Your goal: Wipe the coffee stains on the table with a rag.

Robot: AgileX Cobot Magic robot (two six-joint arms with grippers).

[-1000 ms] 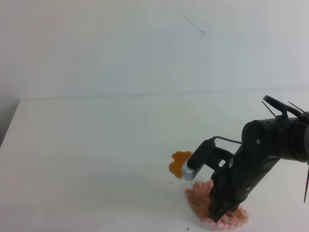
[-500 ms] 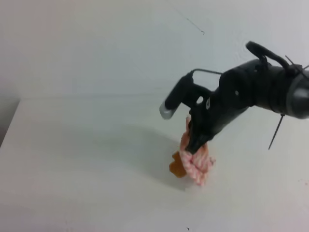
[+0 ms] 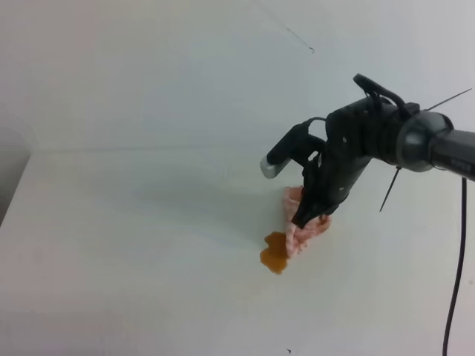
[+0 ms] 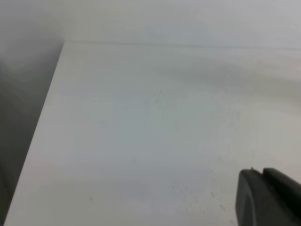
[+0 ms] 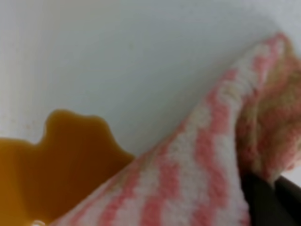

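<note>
Nearest on the large plain white flat tabletop (image 3: 133,245) lay the small orange-brown coffee blotch with its lobed outline (image 3: 275,252), a little right of the middle. Just beyond it and slightly to its right hung the small peach-pink rag with a pink-and-white checked edge (image 3: 306,222), bunched and drooping, its lower checked end reaching down to the blotch's right rim. From the right wrist view that checked edge (image 5: 188,160) lay across the corner of the orange-brown liquid (image 5: 56,160), and the two appeared to touch, though the blur made this hard to confirm. Above the cloth, the black right gripper (image 3: 312,210) was clamped on the rag's upper folds, pointing down and to the left, with a silver-capped black cylinder (image 3: 284,156) jutting out on its left side. Its arm ran off to the right edge, a thin black cable (image 3: 456,267) dropping from it. Farther back, the table met a pale wall (image 3: 185,74).

Over on the left wrist view, only a dark corner of the left gripper (image 4: 265,197) showed above bare tabletop (image 4: 141,132), too little to judge whether it was spread or closed.
</note>
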